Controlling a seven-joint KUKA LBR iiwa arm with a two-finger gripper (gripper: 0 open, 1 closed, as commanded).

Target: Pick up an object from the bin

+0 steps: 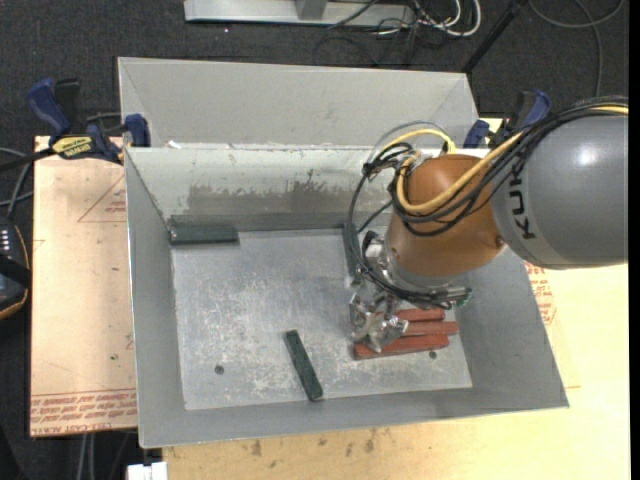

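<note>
Its sloped back wall is scuffed, and the grey metal bin [150, 298] has a flat floor that is scuffed and scratched. Over its right side hangs the arm [575, 203] — a rounded, glossy grey link that comes in from the right and bends downward. Below it sits a smooth orange cover [445, 223], dome-shaped, with yellow and black cables [415, 168] looped over its top.

Under the cover, at the right front of the floor, lie the red bars [418, 334]. They are flat, straight sticks pressed side by side, their long axis running left to right and nearly level.

A grey bar [203, 233] rests along the foot of the back wall at the left. A slimmer dark bar [303, 365] lies alone near the front, slanting from upper left to lower right.

The gripper [370, 320] points straight down at the left end of the red bars — whether its fingers are spread or closed cannot be told.
</note>
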